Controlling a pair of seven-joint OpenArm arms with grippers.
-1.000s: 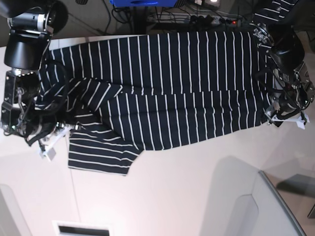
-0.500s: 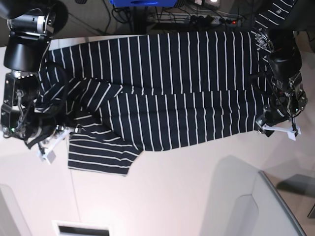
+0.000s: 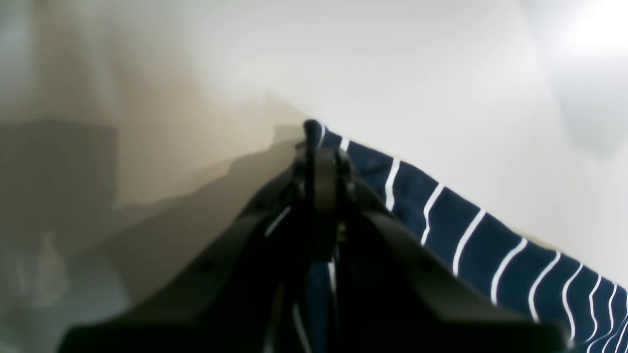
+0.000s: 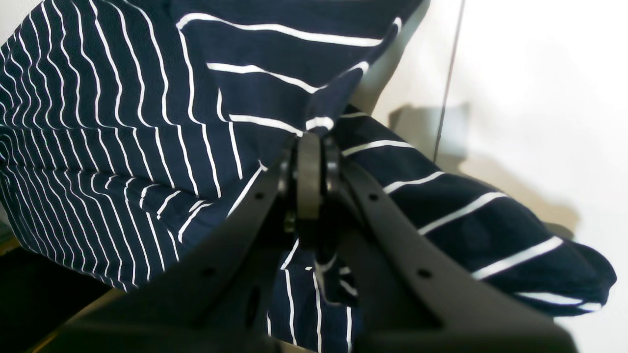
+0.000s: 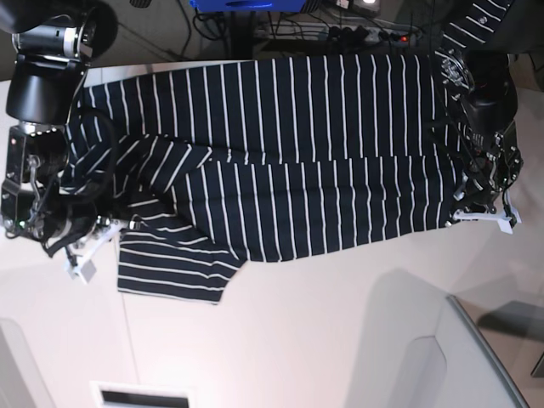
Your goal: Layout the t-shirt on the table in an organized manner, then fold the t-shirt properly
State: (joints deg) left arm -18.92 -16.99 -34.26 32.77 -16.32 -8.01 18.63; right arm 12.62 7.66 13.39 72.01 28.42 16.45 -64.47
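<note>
The dark navy t-shirt [image 5: 289,170] with thin white stripes lies spread lengthwise across the off-white table [image 5: 323,323], one sleeve sticking out toward the front left. My left gripper [image 5: 482,217] is at the shirt's right end. In the left wrist view its jaws [image 3: 314,147] are shut with the striped hem corner [image 3: 466,230] pinched between them. My right gripper [image 5: 89,246] is at the shirt's left end. In the right wrist view it [image 4: 309,142] is shut on a bunched fold of the shirt [image 4: 147,122].
Cables and a power strip [image 5: 357,34] lie beyond the table's far edge. A grey panel [image 5: 476,357] stands at the front right and a black slot [image 5: 140,395] at the front left. A thin seam line [image 4: 449,73] crosses the tabletop.
The left gripper has shifted slightly toward the shirt's hem corner and closed on it. The right arm and the shirt's layout have not visibly changed.
</note>
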